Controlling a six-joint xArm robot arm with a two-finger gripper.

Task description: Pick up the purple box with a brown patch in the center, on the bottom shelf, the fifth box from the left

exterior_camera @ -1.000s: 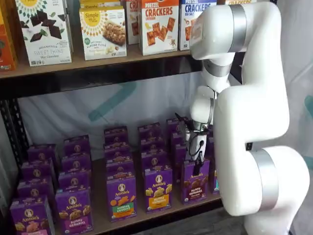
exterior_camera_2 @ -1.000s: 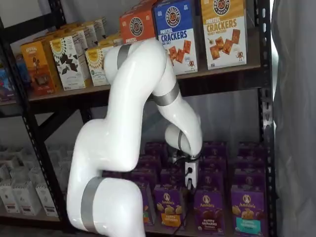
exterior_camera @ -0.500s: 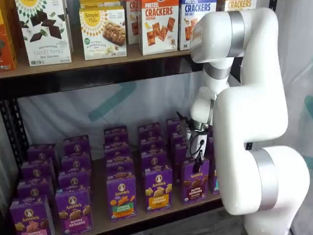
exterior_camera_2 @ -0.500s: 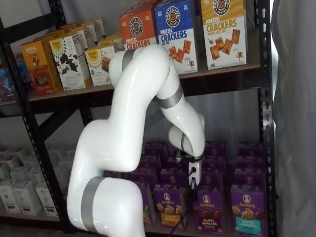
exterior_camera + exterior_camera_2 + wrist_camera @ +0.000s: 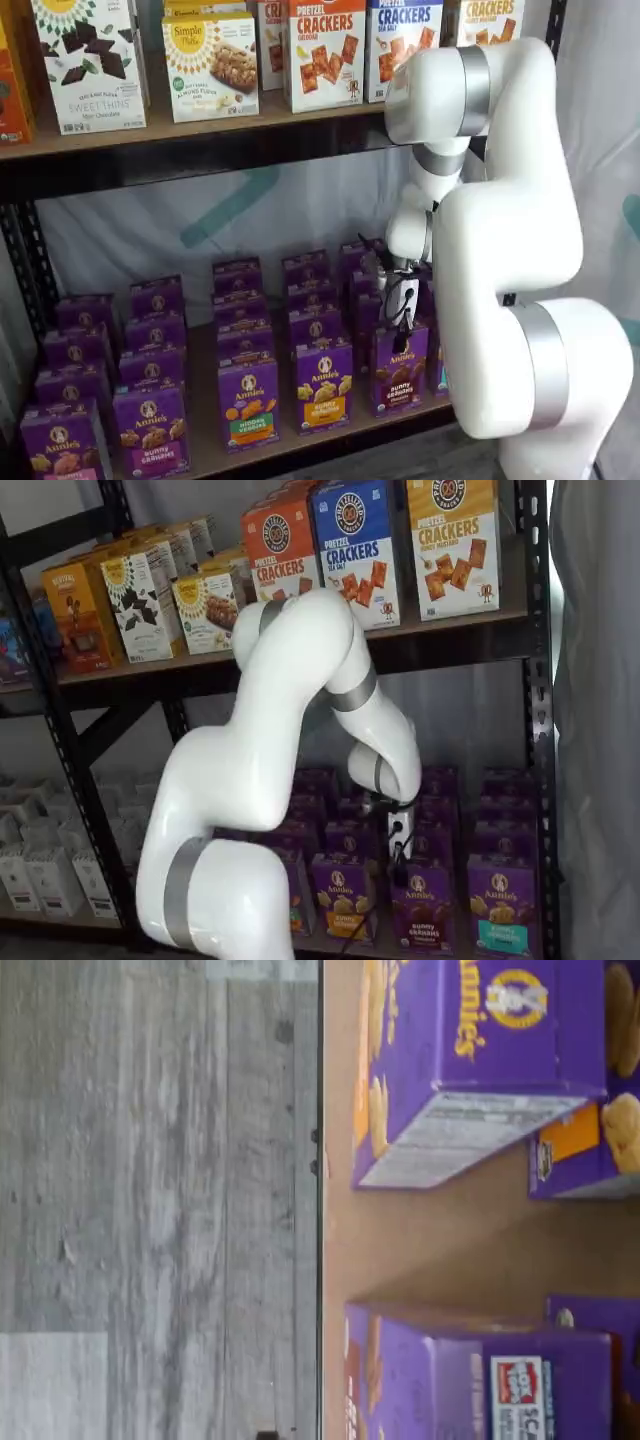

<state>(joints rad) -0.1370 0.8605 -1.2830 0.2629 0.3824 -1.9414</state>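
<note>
The purple box (image 5: 399,368) with the dark brown "Bunny Grahams" band stands upright at the front of the bottom shelf (image 5: 203,425), and it shows in both shelf views (image 5: 420,906). My gripper (image 5: 401,336) hangs just above the box's top edge, fingers pointing down, also seen in a shelf view (image 5: 400,851). The fingers show side-on with no plain gap and no box between them. The wrist view shows the brown shelf board (image 5: 430,1245), its front edge and purple cartons, but no fingers.
Purple cartons with orange (image 5: 322,386) and teal (image 5: 498,915) bands flank the target, with more rows behind. White and blue cracker boxes (image 5: 326,52) fill the upper shelf. A black rack post (image 5: 536,730) stands at the right. Grey plank floor (image 5: 150,1200) lies below the shelf edge.
The arm has shifted slightly; in one shelf view the gripper has moved a little right, closer over the brown-banded box. The boxes have not moved.
</note>
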